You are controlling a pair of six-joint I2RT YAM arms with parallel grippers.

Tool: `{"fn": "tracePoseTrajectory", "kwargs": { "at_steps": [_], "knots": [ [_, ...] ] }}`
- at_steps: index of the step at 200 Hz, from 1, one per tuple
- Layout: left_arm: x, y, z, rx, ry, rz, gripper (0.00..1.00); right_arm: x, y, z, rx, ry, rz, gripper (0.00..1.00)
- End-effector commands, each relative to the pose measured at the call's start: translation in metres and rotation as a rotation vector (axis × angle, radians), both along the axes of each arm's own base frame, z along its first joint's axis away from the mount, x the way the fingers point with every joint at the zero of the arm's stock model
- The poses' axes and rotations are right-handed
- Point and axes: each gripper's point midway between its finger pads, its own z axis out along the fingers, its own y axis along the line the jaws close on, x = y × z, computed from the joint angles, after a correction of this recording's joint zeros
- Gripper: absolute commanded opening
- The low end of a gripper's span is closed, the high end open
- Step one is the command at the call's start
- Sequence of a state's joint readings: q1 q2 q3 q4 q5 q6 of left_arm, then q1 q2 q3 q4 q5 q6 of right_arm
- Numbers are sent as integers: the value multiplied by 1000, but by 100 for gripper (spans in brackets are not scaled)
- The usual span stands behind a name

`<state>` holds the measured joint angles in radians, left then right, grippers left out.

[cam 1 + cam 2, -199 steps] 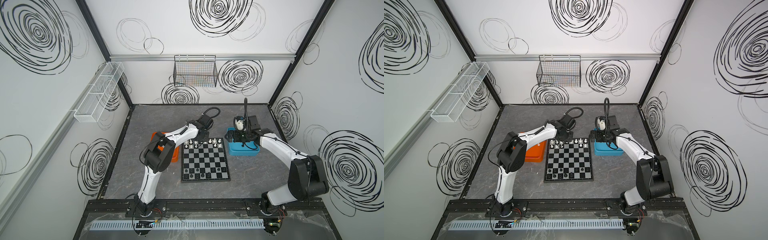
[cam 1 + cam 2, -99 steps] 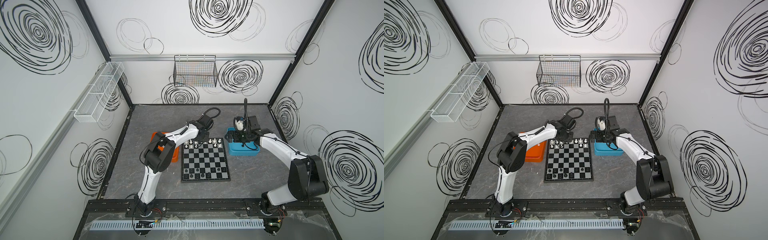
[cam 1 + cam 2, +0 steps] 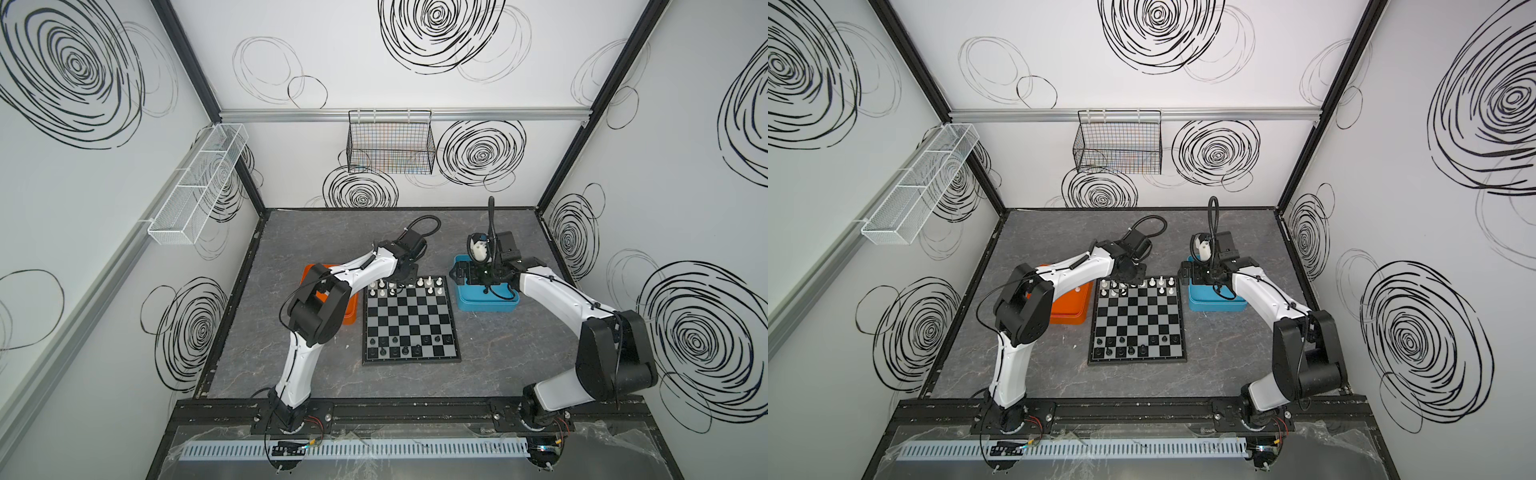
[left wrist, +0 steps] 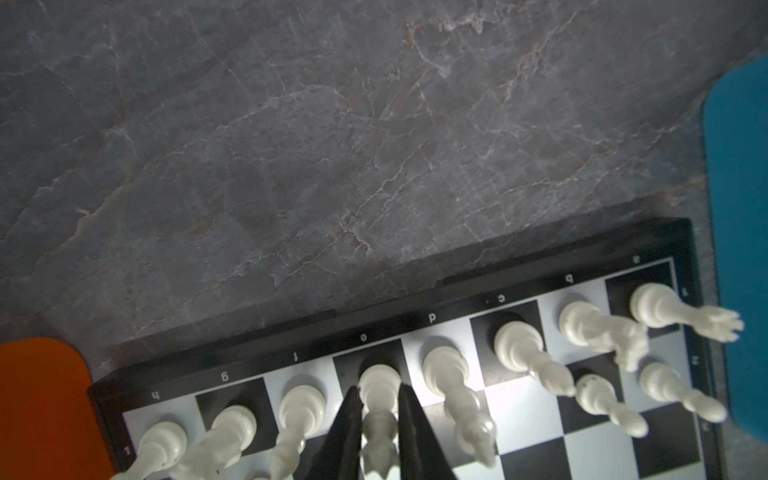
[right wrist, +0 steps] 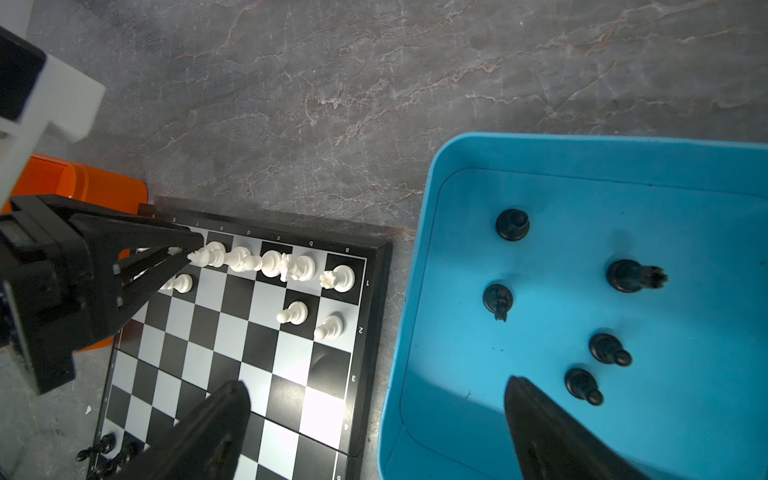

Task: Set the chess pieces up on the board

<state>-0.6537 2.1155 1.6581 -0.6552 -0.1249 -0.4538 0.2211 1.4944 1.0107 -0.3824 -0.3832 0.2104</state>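
The board (image 3: 409, 316) lies mid-table, also seen in the other top view as the board (image 3: 1138, 320). Several white chess pieces (image 4: 517, 345) line its far rows, and several black ones (image 3: 409, 345) stand on its near rows. My left gripper (image 4: 376, 388) is shut on a tall white piece (image 4: 380, 380) whose base rests on the dark e-file square of the back row. My right gripper (image 5: 376, 384) hangs open over the blue tray's rim, one finger above the board, the other above the tray. Several black pieces (image 5: 512, 224) lie in that blue tray (image 5: 623, 153).
An orange tray (image 3: 349, 320) sits left of the board, partly under my left arm. The blue tray (image 3: 486, 305) sits to the right of the board. A wire basket (image 3: 390, 143) hangs on the back wall and a mesh shelf (image 3: 199, 183) on the left wall.
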Motion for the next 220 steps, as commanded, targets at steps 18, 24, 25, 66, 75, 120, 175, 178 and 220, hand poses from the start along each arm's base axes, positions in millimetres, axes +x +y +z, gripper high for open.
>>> {"fn": "tracePoseTrajectory", "kwargs": {
  "at_steps": [18,24,25,66,75,120,175,178,220],
  "knots": [
    [0,0,11,-5,-21,8,24,2,-1,-1,5,-10,-6,100],
    [0,0,11,-4,-20,9,24,2,-1,-1,6,-9,-7,100],
    [0,0,11,-4,-20,8,24,2,-1,-1,6,-9,-7,100],
    [2,-1,18,-8,-30,9,28,2,-1,-1,6,-7,-6,100],
    [2,-1,20,-9,-31,10,29,2,-1,0,6,-10,-5,100],
    [4,-2,33,-20,-48,13,31,2,0,1,6,-11,-5,100],
    [6,-2,50,-28,-65,18,32,3,0,1,7,-11,-4,100],
    [6,-2,50,-28,-65,18,32,3,-1,2,6,-12,-6,100],
    [6,0,69,-40,-91,23,32,5,-2,7,0,-22,-11,100]
  ]
}}
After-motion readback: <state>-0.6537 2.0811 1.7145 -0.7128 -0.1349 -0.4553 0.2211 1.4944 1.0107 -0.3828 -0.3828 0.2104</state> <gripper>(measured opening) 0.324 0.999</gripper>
